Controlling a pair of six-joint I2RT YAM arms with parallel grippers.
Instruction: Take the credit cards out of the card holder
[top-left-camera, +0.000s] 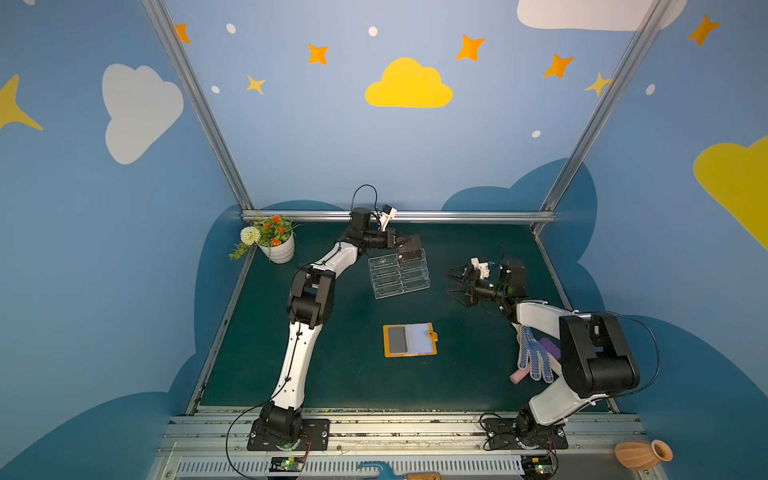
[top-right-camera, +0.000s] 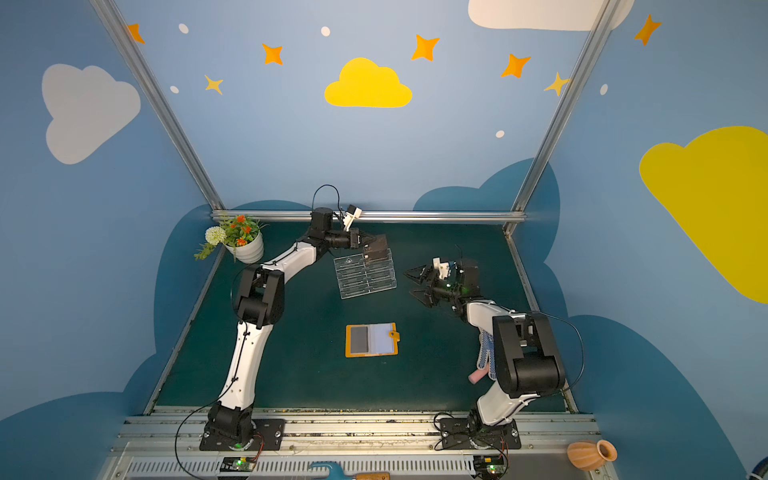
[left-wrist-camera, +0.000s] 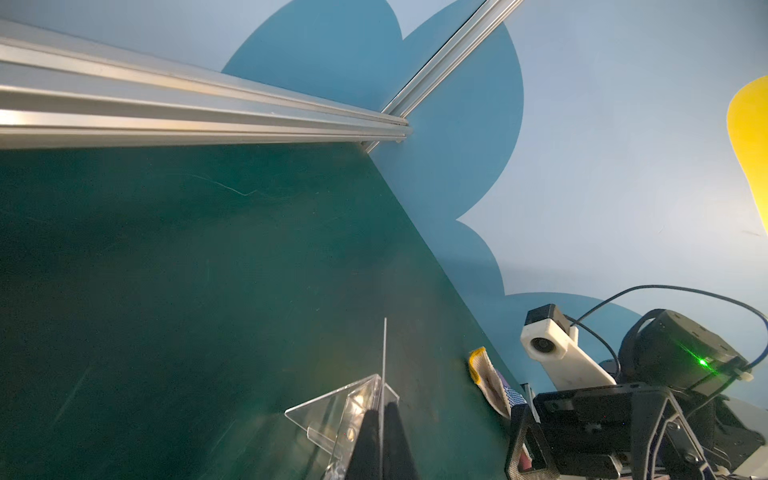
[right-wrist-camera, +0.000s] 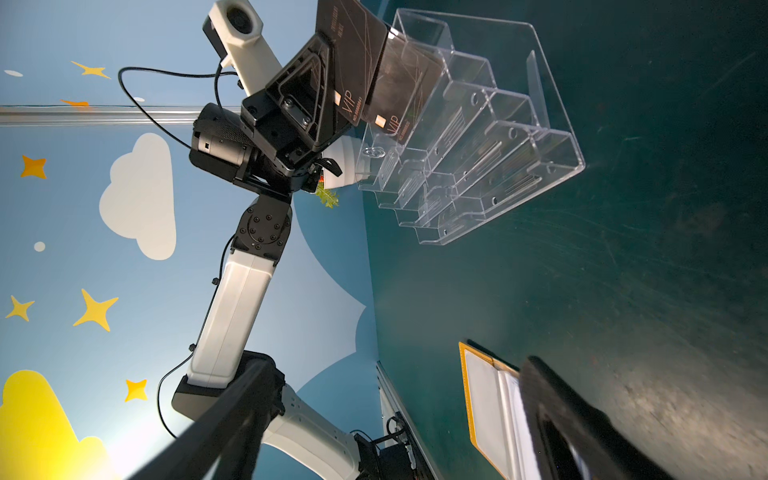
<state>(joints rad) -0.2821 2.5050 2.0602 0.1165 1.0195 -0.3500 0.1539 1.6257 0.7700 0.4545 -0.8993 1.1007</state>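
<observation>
1. Left end effector (top-left-camera: 405, 244): clamped shut on one dark credit card (right-wrist-camera: 353, 50). I see it at the far side of the tabletop (top-left-camera: 340, 374), over the top tier of the clear acrylic stand (top-left-camera: 399, 276).
2. Second credit card (right-wrist-camera: 405, 89): stands in that top tier, just beside the held one. Both show pale "VIP" lettering in the right wrist view.
3. Card holder (top-left-camera: 409, 354): orange-yellow, lying open and flat at mid-tabletop. It is nearer the front than the stand and well apart from both end effectors. Its snap tab (top-left-camera: 432, 335) sits on the right edge.
4. Third credit card (top-left-camera: 397, 338): a dark grey rectangle under the clear sleeve on the card holder's left page, seen in both top views. The right page looks pale.
5. Right end effector (top-left-camera: 451, 283): jaws spread wide, holding nothing. It hovers to the right of the stand, apart from it, with the fingertips pointing toward it.
6. In the way: the stand sits between the left end effector and the card holder.
7. Clutter under the right arm (top-left-camera: 594, 353): a dotted work glove (top-left-camera: 534, 357), a pink piece (top-left-camera: 519, 376) and a purple item (top-left-camera: 548, 347), all partly hidden from me.
8. Surroundings: a flower pot (top-left-camera: 279, 249) in the far left corner. A terracotta vase (top-left-camera: 642, 455) lies on its side off the tabletop at front right. A teal-handled tool (top-left-camera: 376, 469) at the front is cut off by the frame.
</observation>
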